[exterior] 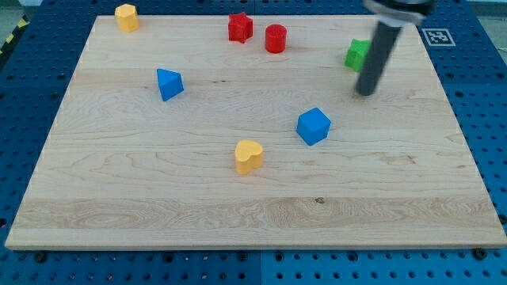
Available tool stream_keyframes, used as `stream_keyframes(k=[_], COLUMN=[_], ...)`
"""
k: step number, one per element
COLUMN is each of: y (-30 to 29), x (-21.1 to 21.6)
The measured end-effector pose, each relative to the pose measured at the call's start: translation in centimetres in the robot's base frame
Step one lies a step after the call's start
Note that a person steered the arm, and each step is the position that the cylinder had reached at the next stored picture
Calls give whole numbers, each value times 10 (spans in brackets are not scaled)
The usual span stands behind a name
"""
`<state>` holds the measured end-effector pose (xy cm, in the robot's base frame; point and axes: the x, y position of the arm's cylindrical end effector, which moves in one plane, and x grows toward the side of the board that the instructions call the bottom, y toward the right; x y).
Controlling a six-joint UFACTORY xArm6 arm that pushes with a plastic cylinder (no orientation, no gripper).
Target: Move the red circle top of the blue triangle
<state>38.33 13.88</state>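
— Where's the glossy red circle block (275,38)?
— Near the pale wooden board's (158,190) top edge, just beside a red star block (240,27). The blue triangle block (169,84) sits well apart, toward the left edge.
— And my tip (365,93)?
— A bare dark rod holding nothing, just below the green block (357,54) near the right edge.

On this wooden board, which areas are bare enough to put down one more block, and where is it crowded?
The whole bottom strip of the board, below the yellow heart and blue cube, is bare. So is the left edge beside the blue triangle. It is crowded at the view's top: red star and red circle sit close, and my tip stands by the green block.
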Motion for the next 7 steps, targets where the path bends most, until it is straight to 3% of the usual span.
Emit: stream_keyframes(k=[1, 2, 7], y=[-53, -64, -75], x=[-18, -61, -136])
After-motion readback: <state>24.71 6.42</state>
